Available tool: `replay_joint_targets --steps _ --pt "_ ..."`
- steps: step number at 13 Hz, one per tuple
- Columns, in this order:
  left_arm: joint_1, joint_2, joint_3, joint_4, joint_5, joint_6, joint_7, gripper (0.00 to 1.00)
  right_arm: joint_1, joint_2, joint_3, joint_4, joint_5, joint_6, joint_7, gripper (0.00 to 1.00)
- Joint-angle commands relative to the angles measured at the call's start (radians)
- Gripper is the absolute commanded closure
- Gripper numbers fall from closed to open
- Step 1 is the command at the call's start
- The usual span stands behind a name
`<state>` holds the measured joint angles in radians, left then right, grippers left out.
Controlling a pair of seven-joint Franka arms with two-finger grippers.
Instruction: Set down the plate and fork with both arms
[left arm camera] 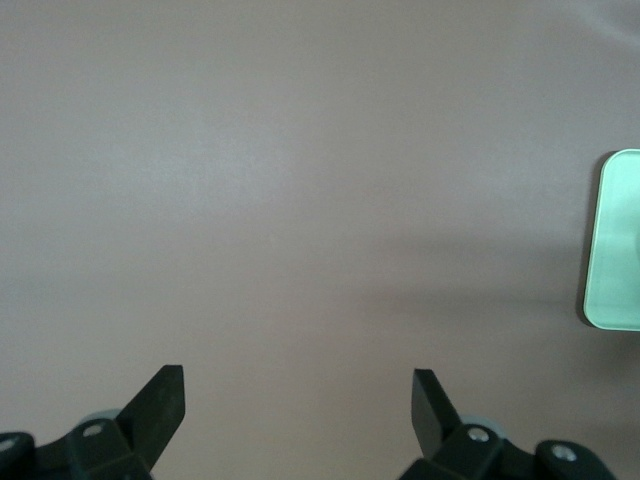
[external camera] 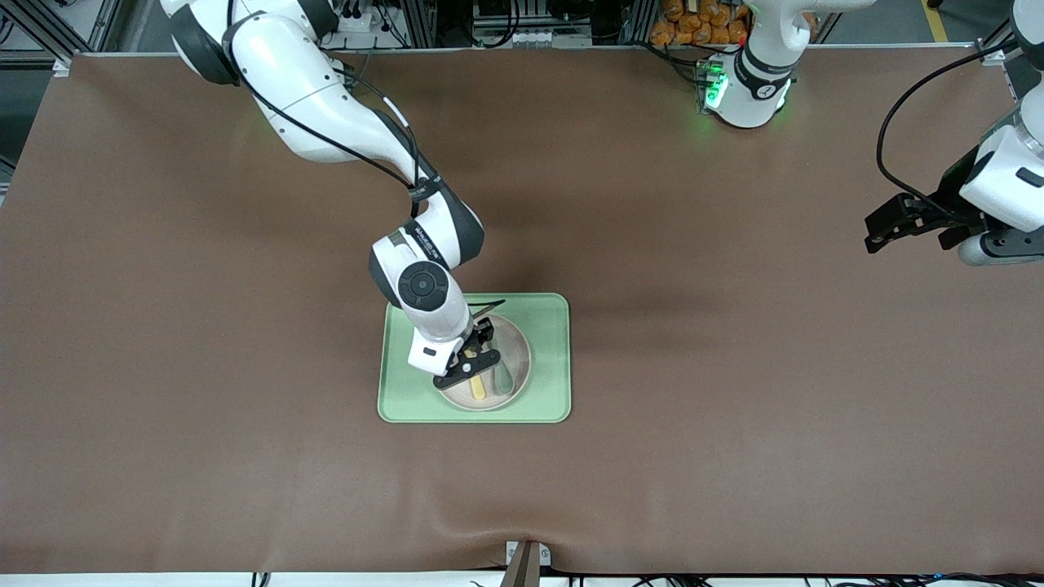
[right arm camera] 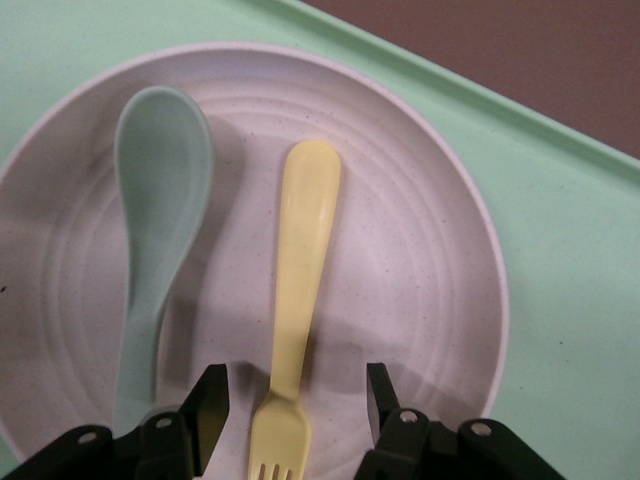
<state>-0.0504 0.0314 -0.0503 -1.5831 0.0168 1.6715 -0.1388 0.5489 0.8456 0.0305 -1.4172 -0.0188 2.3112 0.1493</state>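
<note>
1. Plate (external camera: pixel 511 359): sits on the tray (external camera: pixel 555 359) mid-table.
2. Fork (right arm camera: pixel 293 300): flat in the plate beside the spoon (right arm camera: pixel 155 240), with a gap between them, so it can be taken alone.
3. Right gripper (right arm camera: pixel 290 395): low over the plate, jaws apart, straddling the fork's neck near the tines; likely set for a pinch. The plate rim lies close by.
4. Left gripper (left arm camera: pixel 298 400): wide open, empty, waiting over bare table at its own end, well apart from the tray, open room all round.
</note>
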Motion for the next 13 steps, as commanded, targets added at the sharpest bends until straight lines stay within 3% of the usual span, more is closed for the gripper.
replay_joint_targets --steps 1,9,10,13 --pt "0.020 0.007 -0.011 0.022 -0.018 -0.001 0.042 0.00 0.008 0.018 -0.004 0.023 -0.015 0.002 0.021 0.36" --pt "0.024 0.008 -0.003 0.022 -0.014 -0.001 0.042 0.00 0.008 0.026 -0.004 0.020 -0.027 0.002 0.021 0.46" --pt "0.024 0.008 -0.003 0.022 -0.015 -0.001 0.042 0.00 0.008 0.027 -0.006 0.020 -0.027 0.002 0.021 0.55" --pt "0.023 0.011 -0.003 0.022 -0.017 -0.001 0.041 0.00 0.008 0.027 -0.004 0.020 -0.027 0.002 0.021 1.00"
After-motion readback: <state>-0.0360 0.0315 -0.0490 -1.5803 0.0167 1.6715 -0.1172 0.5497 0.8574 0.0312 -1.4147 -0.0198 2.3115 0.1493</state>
